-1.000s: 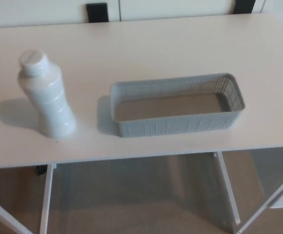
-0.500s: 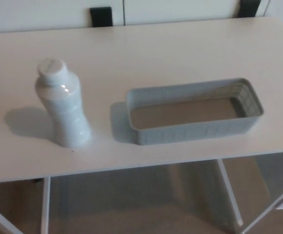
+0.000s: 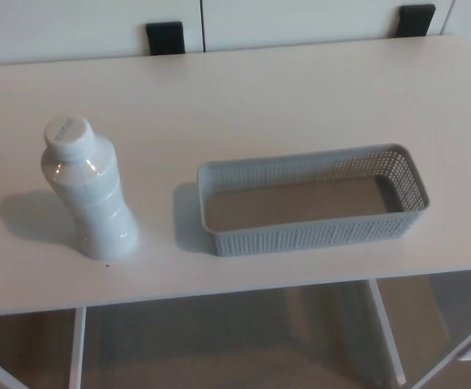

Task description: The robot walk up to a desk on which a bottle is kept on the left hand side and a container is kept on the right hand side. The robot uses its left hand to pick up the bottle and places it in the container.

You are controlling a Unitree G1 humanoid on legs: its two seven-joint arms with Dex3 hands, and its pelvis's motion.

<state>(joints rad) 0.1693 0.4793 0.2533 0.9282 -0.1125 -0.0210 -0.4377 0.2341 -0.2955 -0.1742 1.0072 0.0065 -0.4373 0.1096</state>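
Bottle: a white plastic bottle [image 3: 89,193] with a white screw cap [image 3: 69,134] stands upright on the left part of the desk, near its front edge; its waist narrows above a wider base, and it throws a soft shadow to its left.
Container: a grey perforated plastic basket [image 3: 313,236], long and rectangular, sits on the right part of the desk with its long side running left to right; nothing lies inside it, and its bare floor shows.
Bottle and container: apart, with a strip of bare desk top between them; the bottle is outside the basket, to its left.
Desk: a white desk [image 3: 284,97] with a plain top; white legs and a brownish floor show below its front edge.
Background: two black brackets [image 3: 164,36] show at the far edge of the desk, one at upper left and one at upper right, against pale panels.
Left hand: out of the head view, so its fingers and any hold cannot be told.
Right hand: also out of the head view; nothing of either arm shows.
Contact: nothing touches the bottle apart from the desk beneath it.
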